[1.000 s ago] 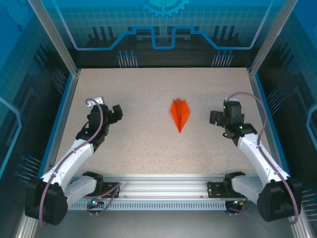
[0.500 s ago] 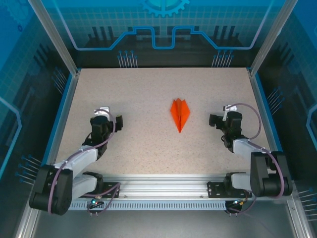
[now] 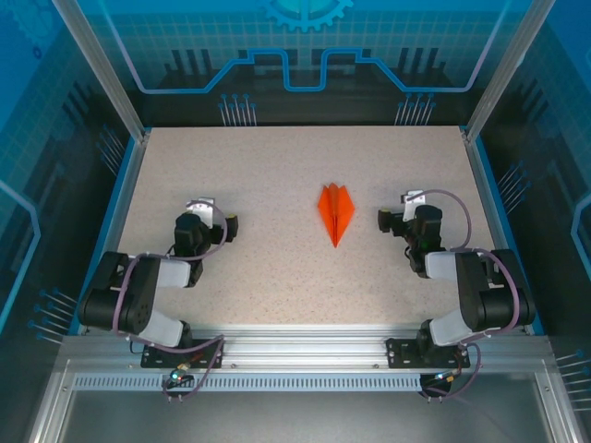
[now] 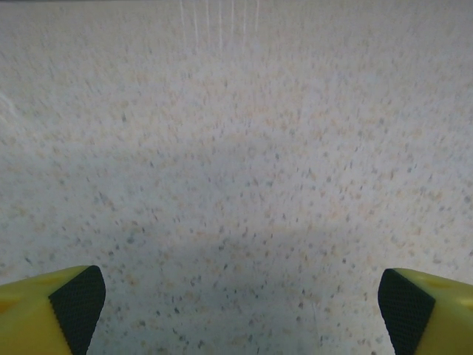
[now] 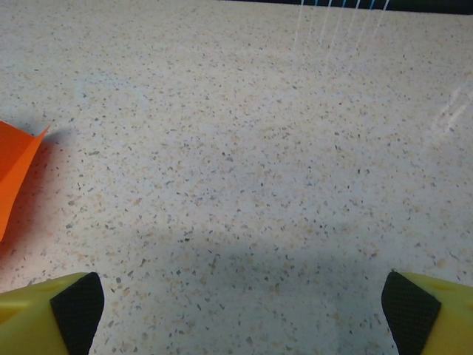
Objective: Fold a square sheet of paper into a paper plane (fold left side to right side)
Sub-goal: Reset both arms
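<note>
a speckled beige table sits inside a blue-lit, glass-walled enclosure. the paper plane, a slim pointed dart of bright orange paper with a central ridge, lies flat near the middle of the table and looks fully folded.

its long axis runs far to near, with the sharp nose towards the arm bases and the wider tail towards the back wall. it lies between the two claws. the right claw is close beside it and the left claw is well apart, so the right arm is judged the nearer if the plane needs any more handling.

in the right wrist view the right claw faces the far edge with its jaws spread wide and nothing between them. the plane lies off to its left, apart from the fingers. the left claw is just as wide open and empty, over bare table.

the right wrist view cuts off all but one corner of the plane. from above, the fine creases and how tightly the layers lie are too small to make out.
</note>
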